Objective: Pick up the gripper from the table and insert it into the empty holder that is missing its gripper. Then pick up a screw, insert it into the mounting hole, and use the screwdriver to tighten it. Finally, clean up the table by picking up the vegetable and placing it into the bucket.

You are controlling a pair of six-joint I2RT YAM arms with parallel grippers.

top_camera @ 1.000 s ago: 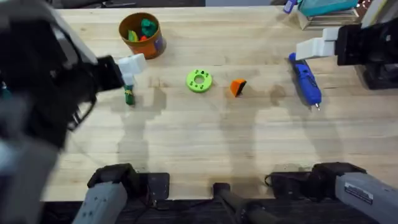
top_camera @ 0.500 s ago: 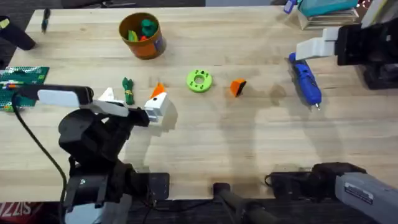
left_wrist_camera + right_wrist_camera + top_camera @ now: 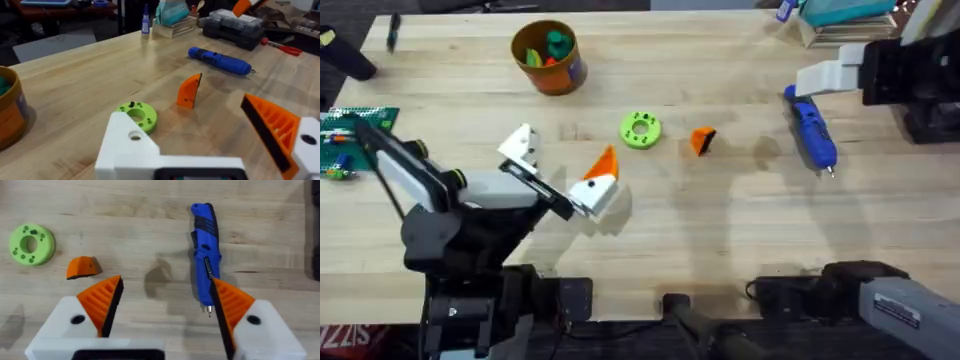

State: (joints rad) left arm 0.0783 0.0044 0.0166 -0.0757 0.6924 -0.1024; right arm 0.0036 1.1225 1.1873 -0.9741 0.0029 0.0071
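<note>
Since half a second ago my left gripper swung toward the gripper, jaws spread and empty, one holder bare, so pickup comes next.

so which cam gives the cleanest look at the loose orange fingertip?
Left wrist: the orange fingertip stands near, side-on, beside the green disc. Right wrist shows it from above, smaller. Overhead shows it small, mid-table.
</note>
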